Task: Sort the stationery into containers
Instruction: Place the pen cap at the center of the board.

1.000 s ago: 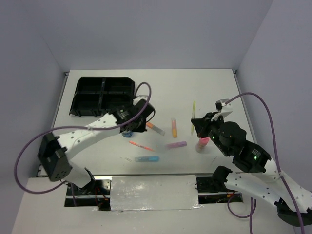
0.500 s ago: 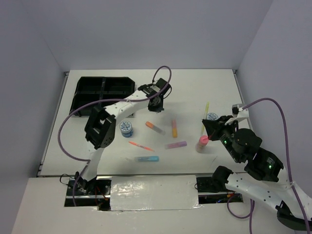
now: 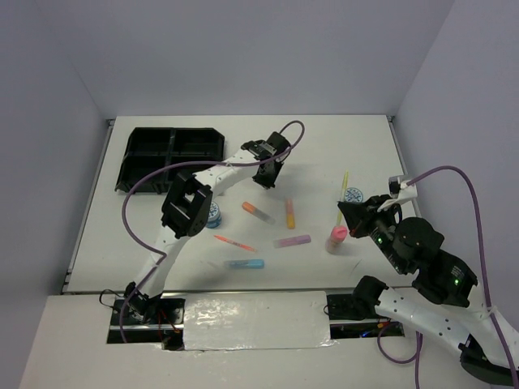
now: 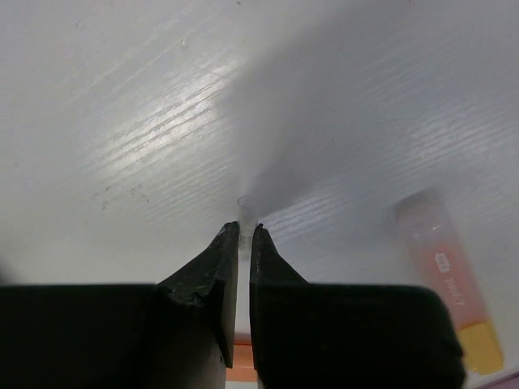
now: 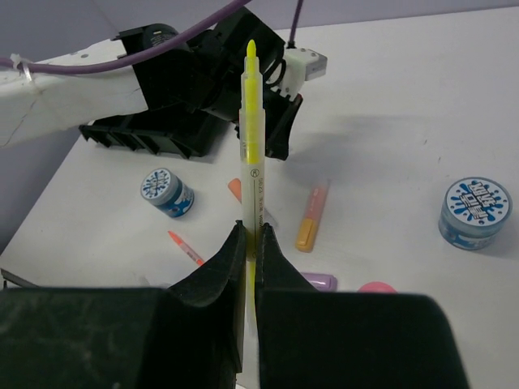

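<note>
clearly the yellow pen (image 5: 250, 138) is the piece in hand: the right gripper (image 5: 250, 243) has its jaws pinched tight near the middle of the barrel, so both ends of the pen stand out past the fingertips. it is lifted off the table (image 3: 340, 146) at the right side, near 1 blue jar (image 5: 475, 212) and well apart from the black tray (image 3: 171, 158) at the far left. it looks a light, stiff, smooth plastic stick; held near its middle it could pivot or slide in the jaws on a fast swing, so a steady carry seems wise, and its long thin shape will want lining up with a compartment before release. the left gripper (image 4: 245, 235) hovers low over bare table near an orange highlighter (image 4: 442, 271), jaws drawn almost together with only a slit between; a faint clear sliver shows at the tips and i cannot tell what it is. the purple highlighter (image 3: 293, 241) and blue highlighter (image 3: 244, 264) look thicker and rounder, likely to roll, best taken across the middle of the barrel.
</note>
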Controlling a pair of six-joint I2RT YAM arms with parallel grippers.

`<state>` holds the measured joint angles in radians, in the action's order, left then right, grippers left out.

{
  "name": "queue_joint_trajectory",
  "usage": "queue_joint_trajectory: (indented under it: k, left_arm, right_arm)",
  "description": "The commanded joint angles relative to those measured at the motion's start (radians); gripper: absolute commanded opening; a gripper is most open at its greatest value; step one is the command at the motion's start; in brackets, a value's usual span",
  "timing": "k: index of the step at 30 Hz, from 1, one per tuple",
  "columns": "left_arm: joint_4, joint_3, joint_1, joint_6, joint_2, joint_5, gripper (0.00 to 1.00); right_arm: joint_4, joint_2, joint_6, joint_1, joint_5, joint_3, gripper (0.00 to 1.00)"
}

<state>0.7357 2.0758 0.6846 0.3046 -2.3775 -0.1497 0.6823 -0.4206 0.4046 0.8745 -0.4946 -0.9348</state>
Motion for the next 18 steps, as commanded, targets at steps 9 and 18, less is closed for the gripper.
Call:
queue_joint_trajectory:
  k: [9,18]
  left_arm:
    - [0.086,0.09,-0.003,-0.467,-0.069,0.05,0.06]
    - [0.077,0.063,-0.002,-0.522,-0.06,0.142,0.38]
  right_arm:
    - [0.005,0.019,-0.05,0.0,0.034,-0.027,0.0]
    - [-0.004,0.008,-0.053,-0.002,0.053,-0.018,0.0]
